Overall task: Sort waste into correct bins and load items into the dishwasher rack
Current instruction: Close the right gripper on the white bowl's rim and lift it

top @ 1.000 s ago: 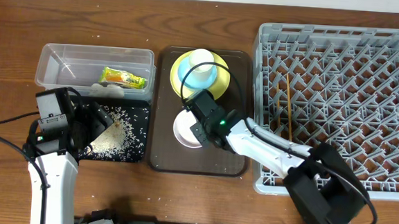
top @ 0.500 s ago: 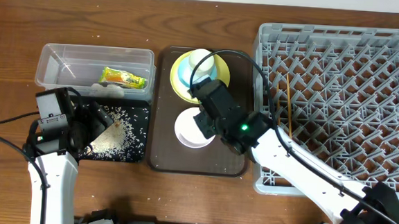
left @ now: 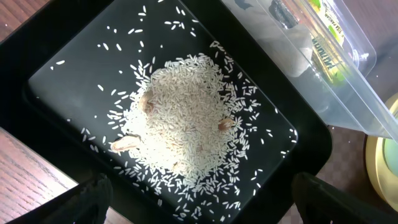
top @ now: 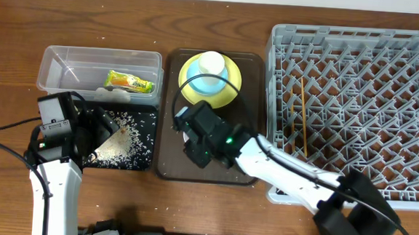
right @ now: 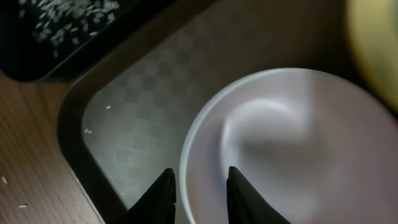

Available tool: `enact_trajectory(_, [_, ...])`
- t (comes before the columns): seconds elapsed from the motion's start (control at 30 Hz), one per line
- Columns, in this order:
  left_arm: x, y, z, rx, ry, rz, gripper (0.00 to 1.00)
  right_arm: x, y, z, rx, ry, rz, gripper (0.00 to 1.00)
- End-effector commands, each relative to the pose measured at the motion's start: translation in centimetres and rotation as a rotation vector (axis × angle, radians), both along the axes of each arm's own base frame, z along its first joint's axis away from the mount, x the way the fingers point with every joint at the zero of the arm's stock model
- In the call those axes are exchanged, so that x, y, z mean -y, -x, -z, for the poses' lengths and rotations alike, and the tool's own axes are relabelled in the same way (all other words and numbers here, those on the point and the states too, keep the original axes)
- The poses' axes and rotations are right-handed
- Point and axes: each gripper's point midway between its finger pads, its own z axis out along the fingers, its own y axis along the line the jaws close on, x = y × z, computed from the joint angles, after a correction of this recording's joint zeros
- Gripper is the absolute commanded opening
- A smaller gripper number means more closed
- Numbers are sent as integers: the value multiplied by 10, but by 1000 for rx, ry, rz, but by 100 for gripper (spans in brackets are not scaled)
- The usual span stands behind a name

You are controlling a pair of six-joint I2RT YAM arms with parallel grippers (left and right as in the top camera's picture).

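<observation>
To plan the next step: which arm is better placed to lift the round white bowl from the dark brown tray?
Right. The right gripper hovers above the rim of the round white bowl; the left gripper hangs over the black rectangular tray of rice.

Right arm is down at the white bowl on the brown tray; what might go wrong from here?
The right gripper has its jaws just above the rim of the white bowl: a thin pinch there may slip or tilt the bowl. The stacked yellow plate sits close by on the brown tray; a swing might bump it.
</observation>
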Motion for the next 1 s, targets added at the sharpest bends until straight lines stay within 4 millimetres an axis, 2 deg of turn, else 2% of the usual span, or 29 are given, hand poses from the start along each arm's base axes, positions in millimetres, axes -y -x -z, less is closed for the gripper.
enact_trajectory(0.0, [-5,-1,-4,5,-14,-17,95,-9,8,9,10,19,-74,27])
enact_trajectory(0.53, [-5,-1,-4,5,-14,-17,95,-5,10,16,18,54,-120,27])
enact_trajectory(0.97, [-5,-1,-4,5,-14,-17,95,2,14,33,-4,105,-144,31])
